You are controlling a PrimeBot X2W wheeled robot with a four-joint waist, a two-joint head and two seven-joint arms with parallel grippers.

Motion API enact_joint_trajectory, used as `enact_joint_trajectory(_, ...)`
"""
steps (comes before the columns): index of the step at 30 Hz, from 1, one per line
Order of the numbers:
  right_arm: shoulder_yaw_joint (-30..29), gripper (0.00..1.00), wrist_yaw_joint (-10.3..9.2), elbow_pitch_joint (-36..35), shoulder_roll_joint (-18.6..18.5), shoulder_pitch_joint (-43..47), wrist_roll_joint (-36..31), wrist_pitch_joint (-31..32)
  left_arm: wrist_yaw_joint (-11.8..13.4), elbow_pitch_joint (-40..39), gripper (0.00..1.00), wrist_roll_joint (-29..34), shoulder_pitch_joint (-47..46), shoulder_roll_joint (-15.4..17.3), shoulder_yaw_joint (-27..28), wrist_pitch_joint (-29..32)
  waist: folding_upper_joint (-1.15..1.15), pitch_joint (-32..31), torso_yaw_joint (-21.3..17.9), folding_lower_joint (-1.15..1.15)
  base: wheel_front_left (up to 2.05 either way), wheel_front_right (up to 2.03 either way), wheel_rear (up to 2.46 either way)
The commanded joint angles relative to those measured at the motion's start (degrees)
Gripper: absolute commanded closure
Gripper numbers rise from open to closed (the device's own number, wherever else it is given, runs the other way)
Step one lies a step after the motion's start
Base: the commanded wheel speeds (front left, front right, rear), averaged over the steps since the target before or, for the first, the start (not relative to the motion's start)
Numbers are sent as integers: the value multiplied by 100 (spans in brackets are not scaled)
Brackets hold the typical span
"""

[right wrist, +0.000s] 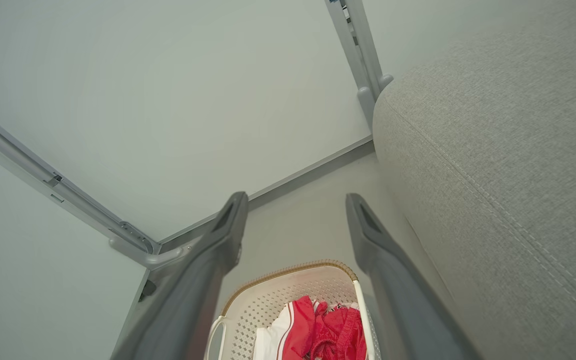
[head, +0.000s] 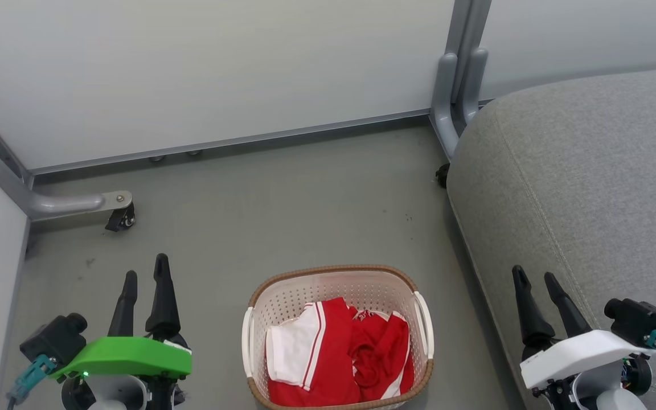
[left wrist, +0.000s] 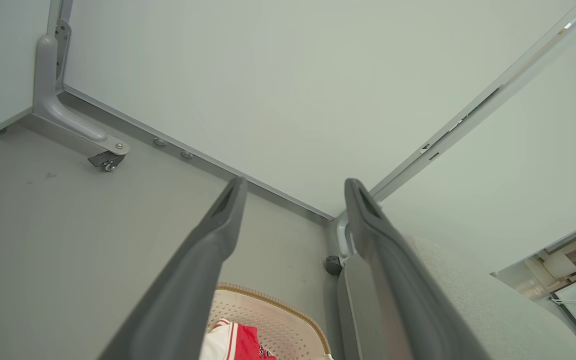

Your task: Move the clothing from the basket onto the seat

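The clothing (head: 333, 353) lies heaped in the basket (head: 328, 287), which stands on the floor (head: 277, 199) between the two arms, with the seat (head: 590, 171) just to its right. The left pincer (head: 146, 266) and right pincer (head: 534, 273) both stand wide open and empty, one on each side of the basket and apart from it. Nothing has been picked up yet, so the step in hand is the first reach.

The right pincer looks the better choice, since it is nearer the seat. It should come down over the bunched red folds in the middle, well inside the rim, and close on a thick gather, not a flat white panel. There may be several garments tangled together, but the heap hides that. The lift should be high enough that trailing cloth clears the rim, or the light basket may drag along.
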Motion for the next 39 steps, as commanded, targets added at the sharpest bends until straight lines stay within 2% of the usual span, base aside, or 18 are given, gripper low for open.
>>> enact_joint_trajectory(1,14,0,1,-33,-37,13,-186,-58,22,-78,0,145,19,42,-19,-52,10,-2,6,0,0,0,0)
enact_joint_trajectory(17,65,0,1,-16,-46,172,-1234,-309,44,-119,0,1016,111,50,-146,-299,13,-58,38,0,0,0,0)
enact_joint_trajectory(39,83,0,2,-8,-57,304,-2287,-582,64,-64,0,2038,204,56,-324,-572,17,-95,41,0,0,0,0)
